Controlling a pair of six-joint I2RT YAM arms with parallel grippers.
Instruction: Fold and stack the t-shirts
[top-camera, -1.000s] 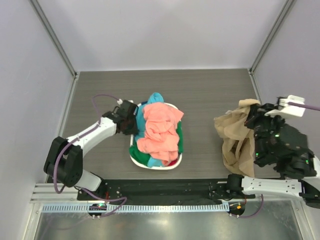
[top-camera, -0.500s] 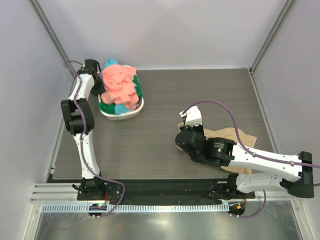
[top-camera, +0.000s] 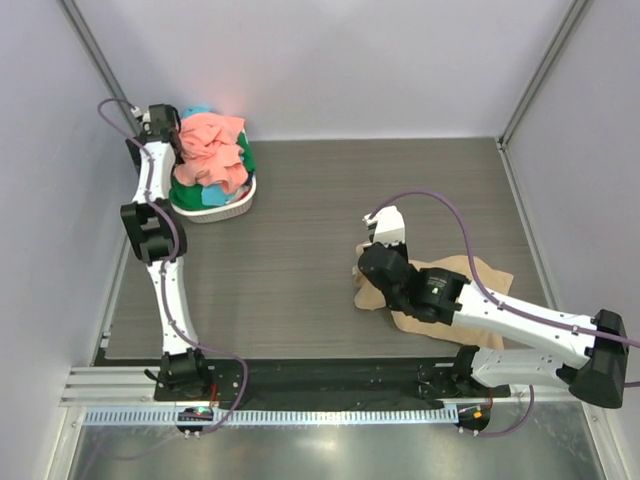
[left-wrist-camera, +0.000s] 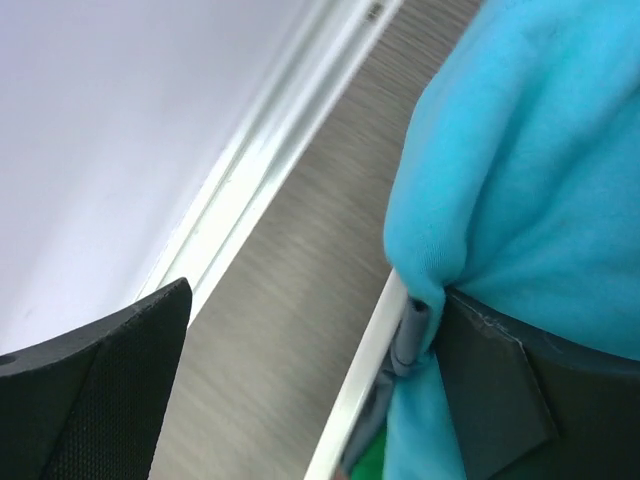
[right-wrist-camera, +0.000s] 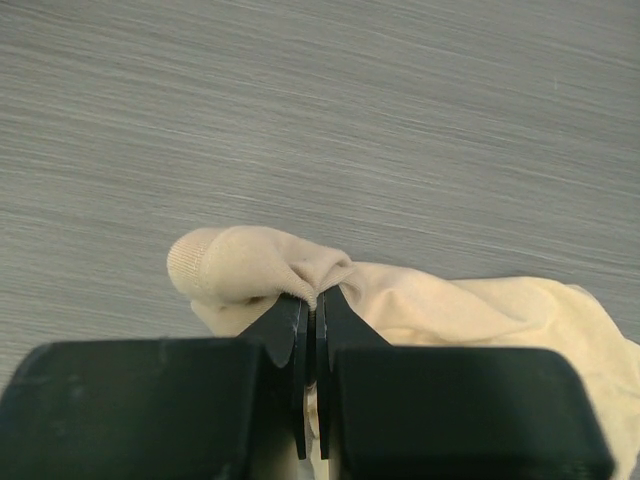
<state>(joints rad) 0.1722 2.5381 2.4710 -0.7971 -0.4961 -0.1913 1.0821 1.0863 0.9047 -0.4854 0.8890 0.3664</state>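
You've got a tan t-shirt (top-camera: 482, 272), salmon pink t-shirt (top-camera: 212, 150), green t-shirt (top-camera: 187, 197), teal t-shirt (left-wrist-camera: 530, 150), white basket (top-camera: 226, 212), grey wood-grain table (top-camera: 300, 235).

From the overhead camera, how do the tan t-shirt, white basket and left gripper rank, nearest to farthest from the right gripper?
1. tan t-shirt: pinched by the right gripper.
2. white basket: far left corner.
3. left gripper: at the basket's far left side.

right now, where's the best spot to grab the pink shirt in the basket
Pinch a raised fold at the crest of the pink shirt, coming straight down from above. It lies heaped on top of the pile, and the basket wall would likely block a sideways approach.
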